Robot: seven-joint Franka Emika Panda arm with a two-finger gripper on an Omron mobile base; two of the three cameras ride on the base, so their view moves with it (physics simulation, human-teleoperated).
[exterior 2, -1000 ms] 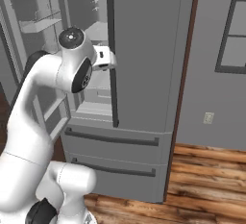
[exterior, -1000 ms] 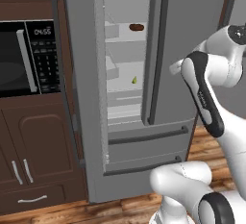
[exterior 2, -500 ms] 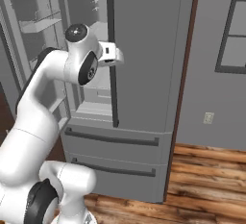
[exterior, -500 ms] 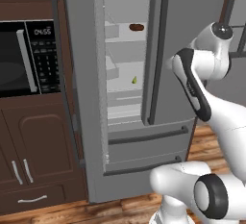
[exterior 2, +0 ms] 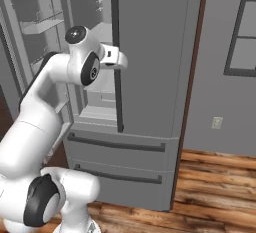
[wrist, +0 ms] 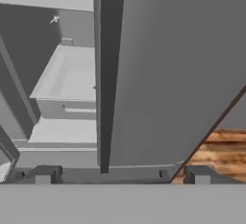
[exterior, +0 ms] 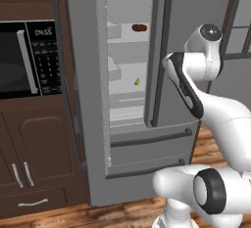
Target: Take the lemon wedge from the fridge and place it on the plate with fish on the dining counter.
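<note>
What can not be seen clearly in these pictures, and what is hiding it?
- Lemon wedge, left base view: too small to show its shape.
- Fridge interior, right base view: its closed right door and the arm cover most shelves.
- Gripper, hand view: lower parts of the fingertips hidden by the grey band at the bottom.

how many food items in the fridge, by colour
yellow-green: 1, the lemon wedge
dark brown: 1, an oval lump on a higher shelf
total: 2
</note>
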